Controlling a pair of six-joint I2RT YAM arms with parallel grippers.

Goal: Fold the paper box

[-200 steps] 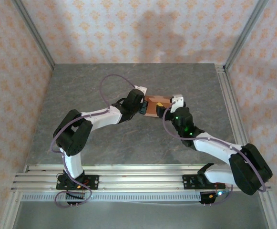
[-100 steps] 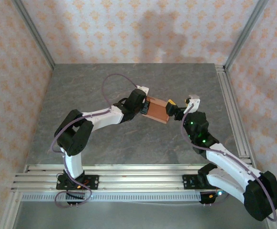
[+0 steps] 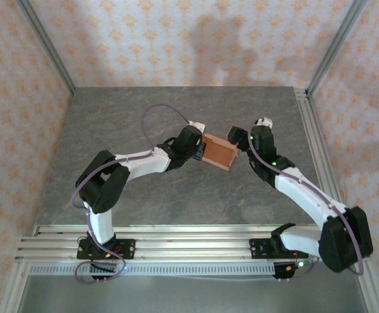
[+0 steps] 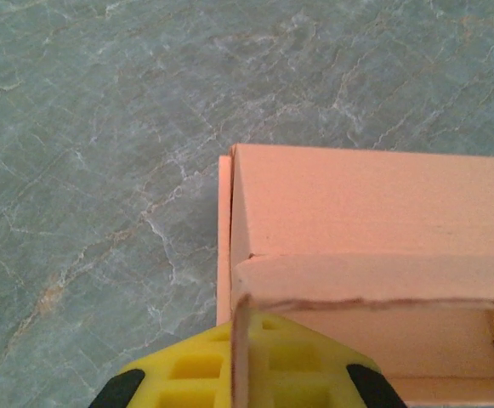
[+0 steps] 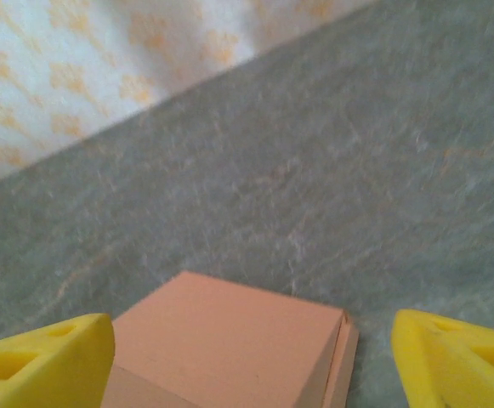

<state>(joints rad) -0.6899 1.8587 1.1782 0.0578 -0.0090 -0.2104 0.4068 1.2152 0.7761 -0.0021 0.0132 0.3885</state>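
grey marbled table, one orange box between two arms

grey stone-patterned table fills the floor of a booth whose three walls are pale paper printed with small orange motifs. silver metal posts stand in the two far corners, and a band of silver rails runs along the near edge, where the two arm bases are bolted.

one paper box of salmon-orange card sits at the middle of the table, held up between the two arms with its open side showing in the top view. the left gripper is pressed together on the box's left wall. in the left wrist view a thin card edge stands upright against its yellow finger, and the box stretches away above it.

the right gripper is just beside the box's right end, spread wide. in the right wrist view its two yellow fingers sit well apart on either side of the box, touching neither side. one purple cable loops above the left arm.
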